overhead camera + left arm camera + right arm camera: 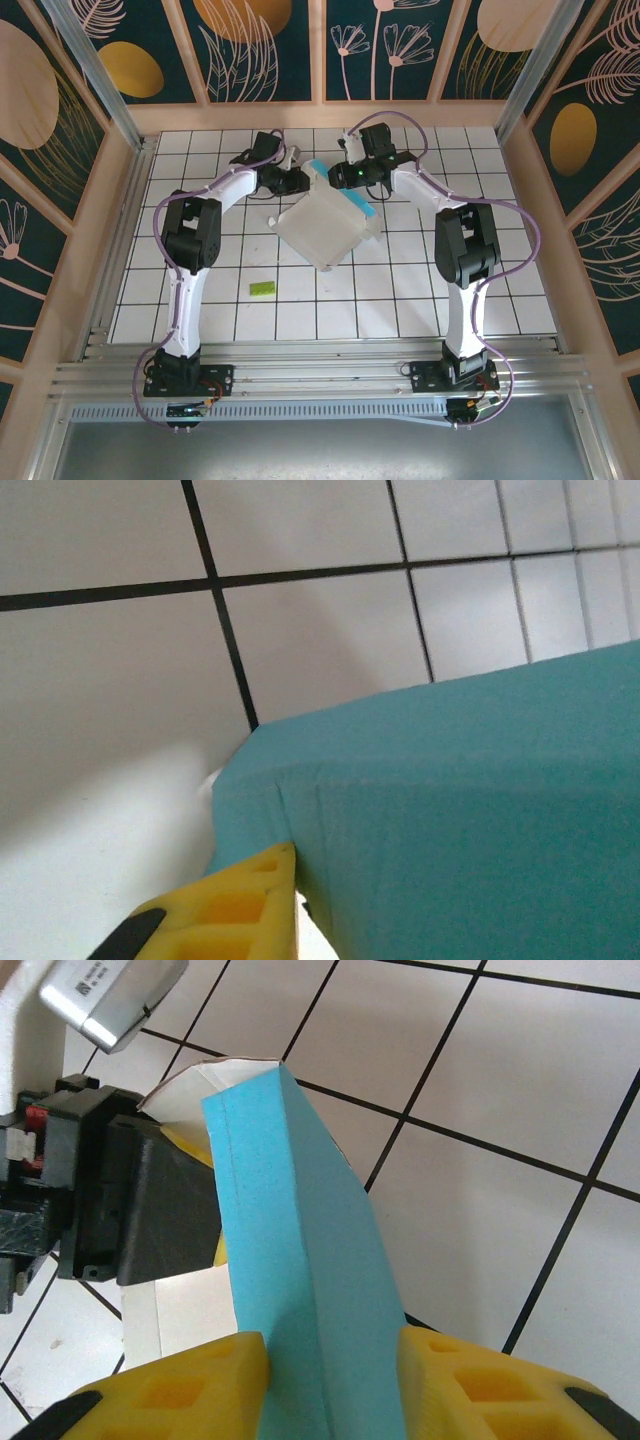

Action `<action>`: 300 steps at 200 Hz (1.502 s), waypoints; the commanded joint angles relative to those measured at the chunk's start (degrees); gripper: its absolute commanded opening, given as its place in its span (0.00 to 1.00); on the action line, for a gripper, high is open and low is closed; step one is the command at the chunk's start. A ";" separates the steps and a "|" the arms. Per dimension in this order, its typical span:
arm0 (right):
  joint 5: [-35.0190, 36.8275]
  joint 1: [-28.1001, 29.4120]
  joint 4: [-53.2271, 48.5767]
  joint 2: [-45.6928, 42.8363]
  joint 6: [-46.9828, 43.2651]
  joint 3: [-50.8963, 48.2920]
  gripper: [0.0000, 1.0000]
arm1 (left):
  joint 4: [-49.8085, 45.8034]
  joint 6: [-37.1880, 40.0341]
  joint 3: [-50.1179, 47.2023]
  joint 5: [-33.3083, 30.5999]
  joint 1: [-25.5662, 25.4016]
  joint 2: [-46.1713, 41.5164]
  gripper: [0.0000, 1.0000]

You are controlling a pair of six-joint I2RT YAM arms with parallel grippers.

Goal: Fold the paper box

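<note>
Thin whitish-and-light-blue paper box (325, 228) sits mid-far on the white tiled table (518, 241), right gripper (330, 1348) pinching its raised blue wall, left gripper (298, 181) at its far-left corner, grip not discernible.

A small piece (262, 288) lies near-left of the paper box (322, 232).
</note>
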 commanded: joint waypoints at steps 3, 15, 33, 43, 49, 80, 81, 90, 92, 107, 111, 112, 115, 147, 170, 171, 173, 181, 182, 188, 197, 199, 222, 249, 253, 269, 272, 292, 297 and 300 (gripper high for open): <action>2.27 0.50 -2.16 1.63 0.28 -2.58 0.40 | 14.79 -10.41 -4.09 11.81 -2.84 -5.67 0.19; 2.18 0.45 -2.01 1.45 0.15 -2.91 0.40 | 15.82 -10.79 -5.46 11.88 -2.95 -5.84 0.24; 1.90 0.47 -1.59 1.03 -0.20 -3.65 0.40 | 17.86 -11.88 -6.71 13.99 -2.93 -6.24 0.34; 2.00 0.39 -1.41 0.83 -0.28 -3.97 0.40 | 19.74 -12.74 -7.47 15.21 -2.93 -6.91 0.35; 2.08 0.36 -1.30 0.71 -0.27 -4.11 0.40 | 21.00 -13.29 -7.72 15.92 -2.93 -7.37 0.35; 2.01 0.29 -0.92 0.17 -0.25 -4.79 0.40 | 21.70 -11.09 -6.57 13.20 -2.93 -8.96 0.41; 2.05 0.32 -0.92 0.15 -0.23 -4.81 0.40 | 21.24 -10.57 -6.45 12.83 -2.88 -8.98 0.41; 2.09 0.31 -1.01 0.04 -0.28 -4.90 0.40 | 18.29 -6.98 -5.72 10.17 -2.93 -9.29 0.41; 2.09 0.34 -1.01 -0.03 -0.27 -4.98 0.40 | 17.84 -6.08 -5.78 9.65 -2.93 -9.41 0.41; 2.31 0.35 -0.84 -0.47 -0.38 -5.45 0.40 | 14.98 2.46 -6.82 4.11 -2.93 -10.35 0.42; 2.34 0.27 -0.76 -0.55 -0.46 -5.58 0.39 | 13.92 4.95 -7.13 2.40 -2.93 -10.65 0.42; 2.35 0.27 -0.76 -0.56 -0.47 -5.60 0.39 | 13.65 5.62 -7.21 1.90 -2.93 -10.71 0.42; 2.36 0.27 -0.78 -0.64 -0.47 -5.66 0.40 | 12.78 7.44 -7.35 0.52 -2.93 -10.89 0.42; 2.97 0.31 -0.88 -1.53 -0.69 -6.32 0.40 | 4.16 24.82 -8.08 -8.53 -2.93 -12.28 0.45; 2.65 0.25 -1.57 -2.03 -0.72 -5.66 0.41 | 0.23 33.29 -9.60 -10.82 -2.84 -14.02 0.45; 2.59 0.26 -1.60 -2.05 -0.73 -5.60 0.41 | 0.22 33.55 -9.81 -11.00 -2.84 -14.15 0.45; 2.48 0.22 -1.69 -2.04 -0.78 -5.50 0.41 | 0.21 34.07 -10.18 -11.36 -2.79 -14.29 0.45; 2.14 0.25 -1.97 -2.06 -0.80 -5.12 0.42 | 0.12 35.82 -11.68 -12.33 -2.64 -15.28 0.45; 2.12 0.21 -1.98 -2.06 -0.85 -5.01 0.42 | 0.12 35.82 -12.01 -12.41 -2.61 -15.40 0.45; 1.96 0.26 -2.14 -2.07 -0.87 -4.76 0.42 | 0.31 36.77 -13.12 -12.58 -2.30 -16.11 0.45; 1.83 0.22 -2.53 -1.94 -0.99 -4.33 0.42 | 0.80 37.39 -14.65 -12.80 -1.61 -16.95 0.45; 1.83 0.19 -2.65 -1.91 -1.04 -4.19 0.42 | 0.99 37.36 -14.93 -12.88 -1.43 -17.08 0.45; 2.07 0.18 -4.26 -1.39 -1.18 -2.39 0.47 | 2.87 34.96 -17.75 -11.08 1.43 -18.09 0.45; 0.60 0.18 -7.75 -0.85 -2.70 0.82 0.69 | 7.07 33.03 -22.14 -3.95 3.53 -19.69 0.51; 0.32 0.20 -8.39 -0.61 -2.89 1.38 0.70 | 7.14 33.01 -22.29 -2.94 3.55 -19.57 0.51; -1.30 0.10 -10.77 0.36 -3.35 3.59 0.71 | 7.05 31.88 -22.15 1.71 3.54 -18.24 0.55; -1.59 0.10 -11.07 0.52 -3.37 3.95 0.72 | 7.18 31.48 -22.15 2.49 3.53 -17.95 0.54; -3.76 -0.02 -12.00 1.09 -3.13 4.95 0.72 | 9.28 27.33 -22.92 3.53 3.44 -16.26 0.54; -4.43 -0.11 -12.08 1.18 -2.84 5.12 0.72 | 9.34 26.99 -22.94 3.07 3.41 -15.91 0.54; -4.86 -0.21 -12.08 1.19 -2.64 5.26 0.72 | 9.34 26.64 -22.94 2.86 3.37 -15.67 0.54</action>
